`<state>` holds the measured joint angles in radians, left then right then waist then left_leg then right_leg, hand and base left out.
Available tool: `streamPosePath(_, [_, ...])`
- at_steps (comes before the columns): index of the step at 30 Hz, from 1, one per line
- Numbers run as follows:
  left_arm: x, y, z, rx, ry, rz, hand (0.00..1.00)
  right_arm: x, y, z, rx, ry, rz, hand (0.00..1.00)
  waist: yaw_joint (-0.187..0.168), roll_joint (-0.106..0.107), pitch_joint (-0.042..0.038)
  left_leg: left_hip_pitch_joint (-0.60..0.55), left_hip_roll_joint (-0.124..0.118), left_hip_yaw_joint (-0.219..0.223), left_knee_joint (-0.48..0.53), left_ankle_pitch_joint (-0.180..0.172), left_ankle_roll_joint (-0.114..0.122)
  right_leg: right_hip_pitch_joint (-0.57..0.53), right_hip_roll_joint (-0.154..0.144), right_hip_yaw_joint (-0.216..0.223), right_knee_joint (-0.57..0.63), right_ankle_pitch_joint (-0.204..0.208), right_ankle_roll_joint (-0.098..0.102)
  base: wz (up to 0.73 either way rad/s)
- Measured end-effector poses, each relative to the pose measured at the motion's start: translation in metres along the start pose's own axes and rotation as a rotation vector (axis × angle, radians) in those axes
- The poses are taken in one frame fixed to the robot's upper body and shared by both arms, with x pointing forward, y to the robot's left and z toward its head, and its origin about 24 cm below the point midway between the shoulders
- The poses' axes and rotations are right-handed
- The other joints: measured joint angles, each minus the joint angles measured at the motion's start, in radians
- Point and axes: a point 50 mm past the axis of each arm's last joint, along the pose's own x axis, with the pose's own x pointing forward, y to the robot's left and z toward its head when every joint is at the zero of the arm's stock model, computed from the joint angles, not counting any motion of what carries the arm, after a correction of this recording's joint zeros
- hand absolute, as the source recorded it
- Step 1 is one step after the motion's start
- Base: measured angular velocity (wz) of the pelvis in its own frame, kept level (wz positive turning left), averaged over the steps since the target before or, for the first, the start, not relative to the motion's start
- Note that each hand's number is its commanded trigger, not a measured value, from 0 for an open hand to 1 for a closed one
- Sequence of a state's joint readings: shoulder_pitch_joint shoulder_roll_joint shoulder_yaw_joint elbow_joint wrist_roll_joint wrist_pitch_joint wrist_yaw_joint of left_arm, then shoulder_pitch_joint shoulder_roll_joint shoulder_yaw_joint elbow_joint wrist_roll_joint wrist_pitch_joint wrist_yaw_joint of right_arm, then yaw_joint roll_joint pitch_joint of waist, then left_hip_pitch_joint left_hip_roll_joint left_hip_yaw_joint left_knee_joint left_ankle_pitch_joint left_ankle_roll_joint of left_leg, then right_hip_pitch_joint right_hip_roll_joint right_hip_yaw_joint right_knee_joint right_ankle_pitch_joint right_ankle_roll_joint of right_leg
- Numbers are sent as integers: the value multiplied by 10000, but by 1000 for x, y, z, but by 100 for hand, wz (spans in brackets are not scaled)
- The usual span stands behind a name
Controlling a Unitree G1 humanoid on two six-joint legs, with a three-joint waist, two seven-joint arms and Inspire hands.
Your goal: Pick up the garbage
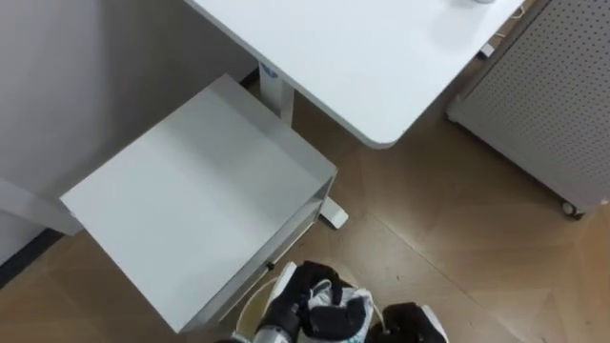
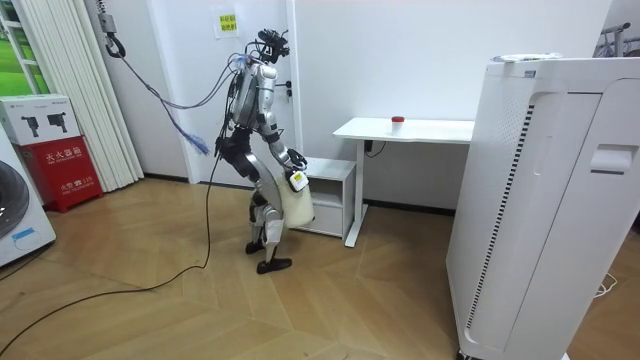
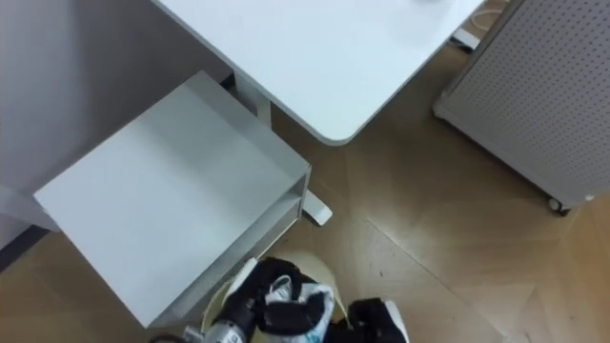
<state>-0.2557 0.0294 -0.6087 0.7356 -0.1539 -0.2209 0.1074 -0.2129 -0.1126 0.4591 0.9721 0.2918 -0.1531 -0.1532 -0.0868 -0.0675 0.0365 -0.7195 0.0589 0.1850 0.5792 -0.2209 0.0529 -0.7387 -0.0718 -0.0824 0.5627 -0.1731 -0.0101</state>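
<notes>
Six o'clock: my left hand (image 1: 319, 305), black with white patches, over the bin (image 1: 250, 310), a pale cream. At nine o'clock the shelf unit (image 1: 200, 191) is plain light grey, with no pattern on it. One o'clock is the desk (image 1: 362, 57), clean white all over. Two o'clock is the panel (image 1: 562, 86), off-white and peppered with a fine grid of tiny dots. At four o'clock the floor (image 1: 457, 229) is warm brown wood, its planks running in a zigzag. From across the room there is a small red thing (image 2: 398, 121) on the desk's white top, and at nine o'clock a box (image 2: 62, 160), red below and white above.
</notes>
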Motion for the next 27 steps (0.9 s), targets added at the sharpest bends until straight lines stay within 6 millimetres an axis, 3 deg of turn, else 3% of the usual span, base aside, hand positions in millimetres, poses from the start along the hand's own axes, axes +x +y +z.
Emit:
streamPosePath(4, [-3,-5,-5,-131,168,-561,100,-2,2,-6,27,192,321,100,35,-1,1,102,16,5,-101,10,16,123,18,-1,-89,57,4,-1])
streamPosePath(5, [-4,-6,-7,-159,214,-675,72,-3,2,-9,89,301,251,100,36,-3,2,129,15,5,-105,10,16,152,19,-2,-94,57,4,0])
streamPosePath(6, [-5,-7,-8,-180,249,-827,0,-3,-1,-11,206,375,95,100,28,-5,3,144,15,10,-108,9,16,164,23,1,-100,58,6,0])
streamPosePath(14, [-8,-11,-12,17,357,-1399,0,-1,-3,-10,357,415,270,100,27,-19,16,168,40,38,-109,9,15,167,41,20,-116,63,-3,0])
streamPosePath(27, [-11,-5,-15,811,415,-1775,0,-3,-8,-12,-6,431,246,100,396,20,37,129,24,181,-244,9,15,-11,42,164,-115,61,-1,-2])
